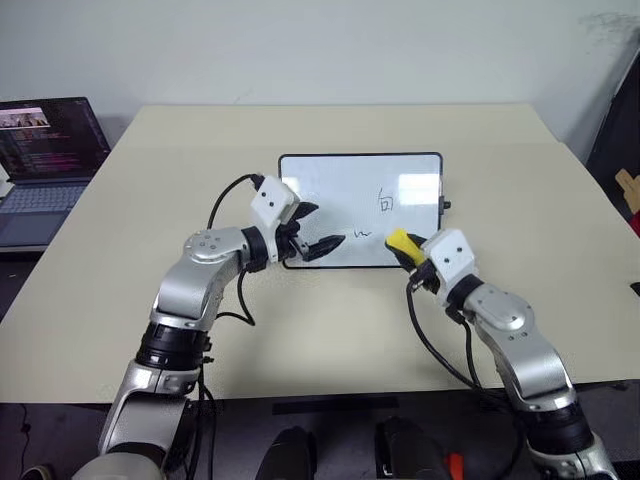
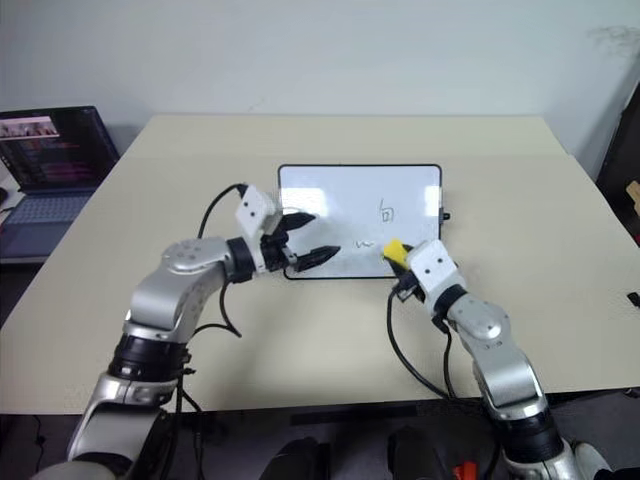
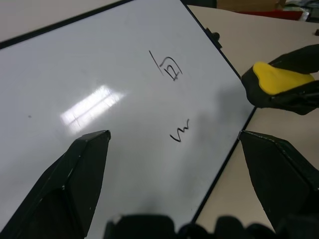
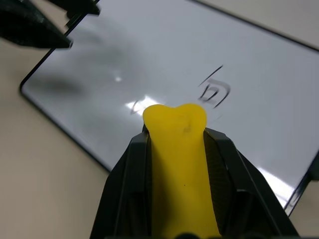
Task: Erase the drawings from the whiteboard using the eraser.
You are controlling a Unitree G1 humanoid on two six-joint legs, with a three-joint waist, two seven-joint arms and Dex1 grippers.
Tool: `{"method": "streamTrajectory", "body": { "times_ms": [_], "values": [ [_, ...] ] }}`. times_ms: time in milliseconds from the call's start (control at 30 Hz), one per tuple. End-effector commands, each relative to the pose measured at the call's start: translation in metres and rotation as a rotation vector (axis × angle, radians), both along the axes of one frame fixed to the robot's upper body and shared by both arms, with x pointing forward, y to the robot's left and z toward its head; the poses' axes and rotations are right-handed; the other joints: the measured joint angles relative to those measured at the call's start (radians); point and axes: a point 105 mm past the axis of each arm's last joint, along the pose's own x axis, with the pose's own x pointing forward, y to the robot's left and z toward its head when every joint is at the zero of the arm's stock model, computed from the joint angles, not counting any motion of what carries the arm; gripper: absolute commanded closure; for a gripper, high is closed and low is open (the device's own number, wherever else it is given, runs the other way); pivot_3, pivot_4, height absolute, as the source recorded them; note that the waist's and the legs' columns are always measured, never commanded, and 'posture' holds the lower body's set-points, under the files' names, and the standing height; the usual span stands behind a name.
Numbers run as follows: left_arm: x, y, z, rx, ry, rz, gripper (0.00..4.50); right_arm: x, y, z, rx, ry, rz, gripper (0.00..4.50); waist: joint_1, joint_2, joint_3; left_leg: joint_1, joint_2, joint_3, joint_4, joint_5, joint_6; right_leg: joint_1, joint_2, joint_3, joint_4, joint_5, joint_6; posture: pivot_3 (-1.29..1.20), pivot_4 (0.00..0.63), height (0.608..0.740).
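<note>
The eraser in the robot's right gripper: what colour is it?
Bright yellow eraser; it shows best in the right wrist view.

The two eye views look forward and down from the head over the whole table (image 1: 330,330), sharing the whiteboard (image 1: 340,190) near its middle. Each wrist view sits close, looking along its fingers across the whiteboard; both share the drawings (image 3: 172,67) near its right end.

Beige table (image 1: 330,330) set against plain pale wall (image 1: 300,50); open laptop (image 1: 45,165) placed alongside (screen lit).
</note>
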Motion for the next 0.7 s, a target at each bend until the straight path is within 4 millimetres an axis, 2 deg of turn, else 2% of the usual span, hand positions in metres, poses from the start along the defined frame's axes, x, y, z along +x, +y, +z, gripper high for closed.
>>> {"method": "streamTrajectory", "body": {
  "times_ms": [33,233,333,433,467,700],
  "values": [
    [0.009,-0.002,0.016,-0.012,-0.061,0.025,0.0,0.016,-0.005,0.031,0.032,-0.133,-0.065,3.38,0.0,0.0,0.0,0.0,0.0,0.0,0.0,0.0,0.0,0.0,0.0,0.0,0.0,0.0,0.0,0.0,0.15,0.74],
    [0.016,-0.01,0.019,-0.014,-0.065,0.003,0.0,0.058,0.006,0.05,-0.02,-0.22,-0.131,3.38,-0.003,0.0,0.0,0.0,0.0,0.001,0.0,0.001,-0.001,-0.001,0.0,0.0,0.0,0.0,0.0,0.0,0.15,0.74],
    [0.015,-0.012,0.016,-0.007,-0.062,-0.01,0.0,0.075,0.009,0.051,-0.044,-0.224,-0.159,3.38,-0.003,0.0,0.0,-0.001,0.0,0.002,-0.001,0.002,-0.004,-0.001,0.0,0.001,-0.001,0.0,0.0,0.0,0.15,0.74],
    [0.013,-0.012,0.013,-0.007,-0.058,-0.014,0.0,0.082,0.015,0.047,-0.073,-0.206,-0.15,3.38,-0.002,0.0,0.0,-0.001,0.0,0.002,-0.001,0.002,-0.004,-0.002,0.0,0.001,-0.001,0.0,0.0,0.0,0.15,0.74],
    [0.013,-0.012,0.013,-0.007,-0.057,-0.014,0.0,0.083,0.016,0.045,-0.081,-0.197,-0.144,3.38,-0.002,0.0,0.0,-0.001,0.0,0.002,-0.001,0.002,-0.004,-0.002,0.0,0.001,-0.001,0.0,0.0,0.0,0.15,0.74],
    [0.013,-0.009,0.011,-0.016,-0.051,-0.002,0.0,0.075,0.026,-0.009,-0.244,-0.045,-0.049,3.38,-0.004,0.0,0.0,0.0,0.0,0.002,0.0,0.001,-0.002,-0.001,-0.001,0.001,0.0,0.0,0.0,0.0,0.15,0.74]
  ]
}}
